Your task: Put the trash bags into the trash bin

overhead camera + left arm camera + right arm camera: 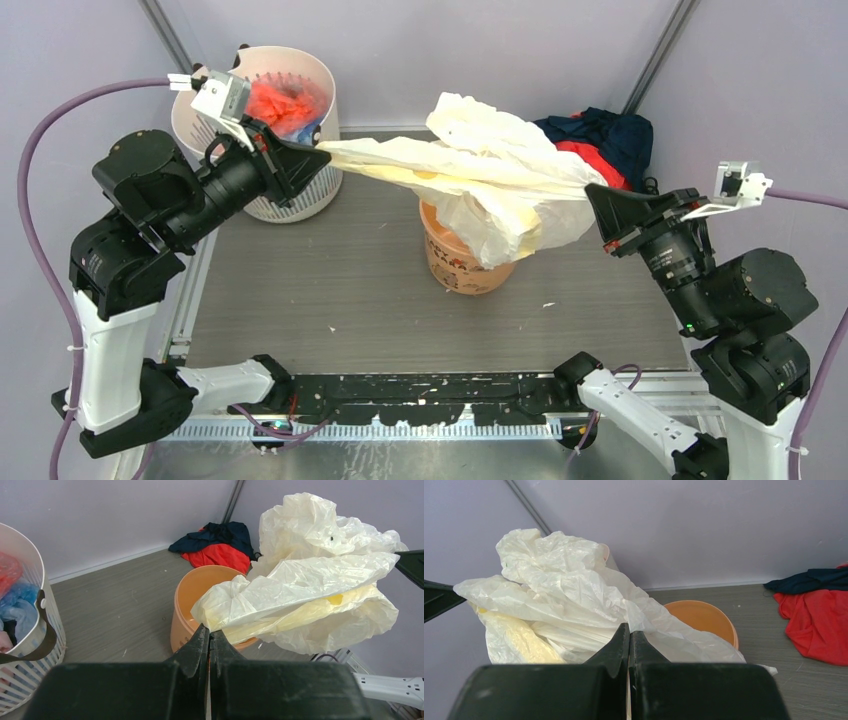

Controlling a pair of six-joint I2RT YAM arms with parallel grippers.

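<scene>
Trash bag (470, 160) held stretched above the orange bucket (462, 268).
The pale-yellow film is spanned between the left gripper (324, 151) and the right gripper (591, 191); each pair of jaws is clamped on one end. The loose middle is sagged over the bucket mouth; rim contact cannot be determined.

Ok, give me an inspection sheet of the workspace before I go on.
Surface: grey table, few white flecks.
Job's things: pale-yellow trash bag stretched in the air above the orange bin, part drooping over its rim.
Clutter: white slotted basket holding red and blue bundles, far left; cloth heap, far right.
Grippers: left pincer and right pincer both shut on the trash bag.
Cables: purple cables at both wrists, off the table.
Surroundings: lilac walls.
</scene>
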